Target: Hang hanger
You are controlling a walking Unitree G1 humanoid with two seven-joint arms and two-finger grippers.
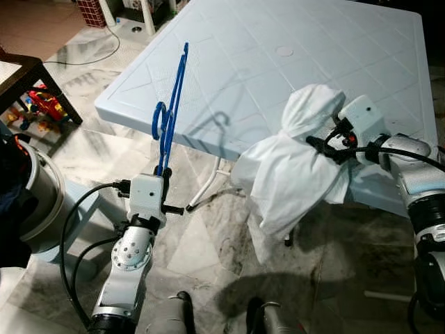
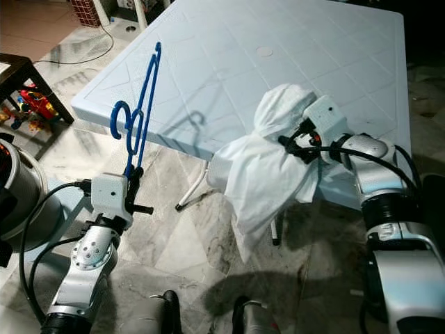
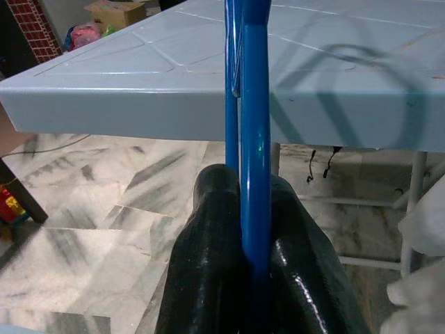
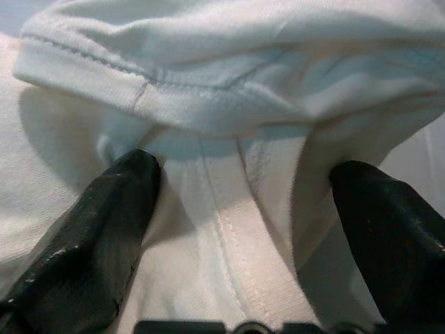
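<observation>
Head views: your left gripper (image 1: 165, 169) is clamped on a blue plastic hanger (image 1: 170, 104), held upright before the near left corner of the pale blue plastic table (image 1: 292, 83). Your right gripper (image 1: 327, 146) is buried in a white garment (image 1: 292, 167) draped off the table's near edge. Toys (image 1: 43, 104) sit far left on the marble floor (image 1: 208, 243).

Left wrist view: both fingers (image 3: 215, 229) pinch the hanger's bar, table edge beyond.

Right wrist view: fingers (image 4: 97, 243) spread wide, garment's seam between them. No readable writing anywhere.
</observation>
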